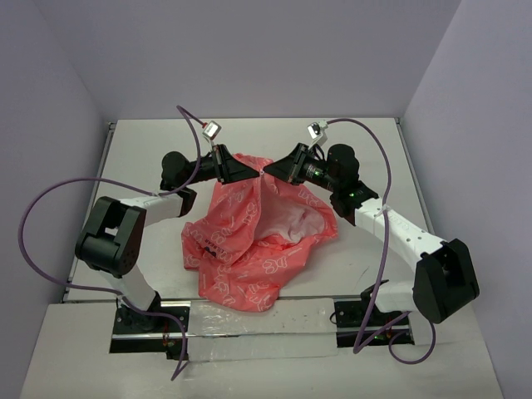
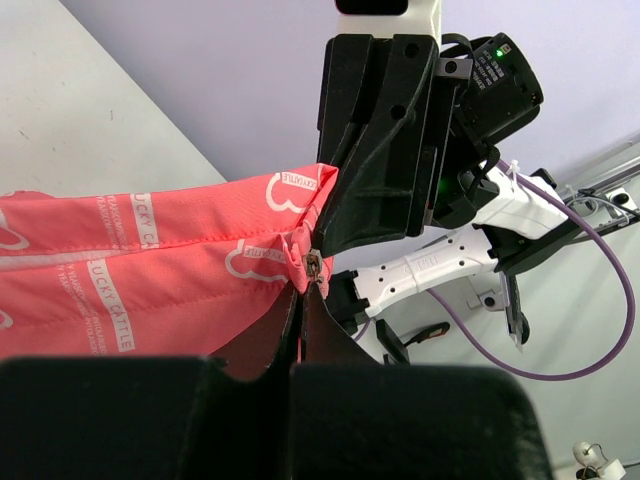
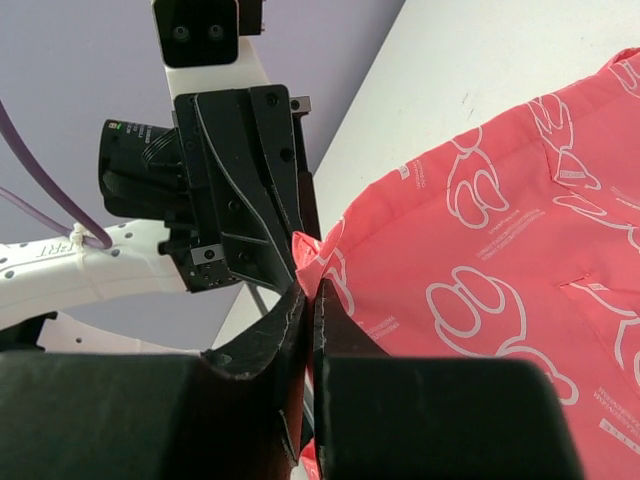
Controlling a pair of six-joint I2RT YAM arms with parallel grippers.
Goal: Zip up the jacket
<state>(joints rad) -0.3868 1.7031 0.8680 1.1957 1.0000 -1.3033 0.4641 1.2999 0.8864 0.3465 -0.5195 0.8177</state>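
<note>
The coral-pink jacket with white outline motifs is lifted at its top edge and hangs to the table, white lining showing in the open front. My left gripper is shut on the jacket's edge from the left. In the left wrist view its tips pinch the fabric right at the small metal zipper part. My right gripper is shut on the adjoining edge from the right. In the right wrist view its tips clamp a fold of the fabric. The two grippers almost touch.
The white table is bounded by lavender walls at the back and sides. A rail runs along each of its left and right edges. The arm bases stand at the near edge. Purple cables loop beside both arms.
</note>
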